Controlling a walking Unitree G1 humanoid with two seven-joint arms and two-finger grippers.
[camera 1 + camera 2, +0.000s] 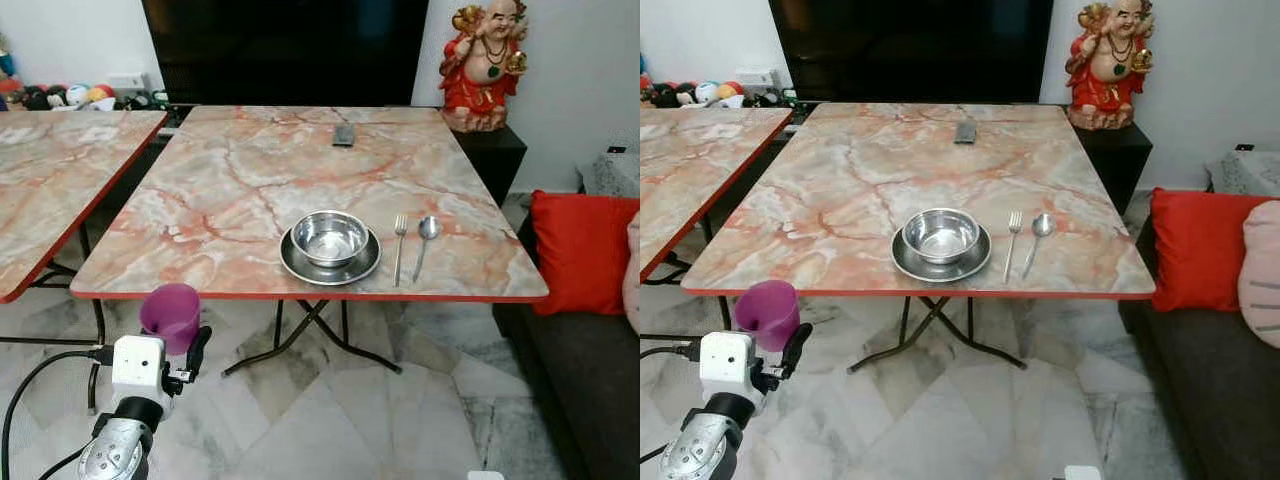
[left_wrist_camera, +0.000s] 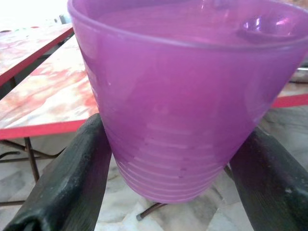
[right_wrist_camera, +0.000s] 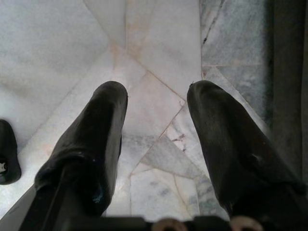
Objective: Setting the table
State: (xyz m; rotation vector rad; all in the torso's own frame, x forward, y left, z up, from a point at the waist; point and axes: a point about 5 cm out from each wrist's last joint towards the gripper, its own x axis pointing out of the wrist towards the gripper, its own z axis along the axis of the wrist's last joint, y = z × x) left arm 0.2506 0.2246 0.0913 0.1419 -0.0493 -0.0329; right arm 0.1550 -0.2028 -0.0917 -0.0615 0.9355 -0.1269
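Left arm raised low at the robot's left, its gripper (image 2: 168, 159) closed around a cup (image 1: 171, 316). Right gripper (image 3: 156, 144) points downward, fingers (image 3: 96, 139) spread apart, holding nothing.

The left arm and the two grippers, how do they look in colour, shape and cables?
The left arm is silver metal, with a white box-shaped camera block and a black cable beside it. The left gripper and right gripper each have two long, rounded, matt black fingers.

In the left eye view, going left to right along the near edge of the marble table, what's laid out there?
Steel bowl sitting on a round steel plate → silver fork → silver spoon.
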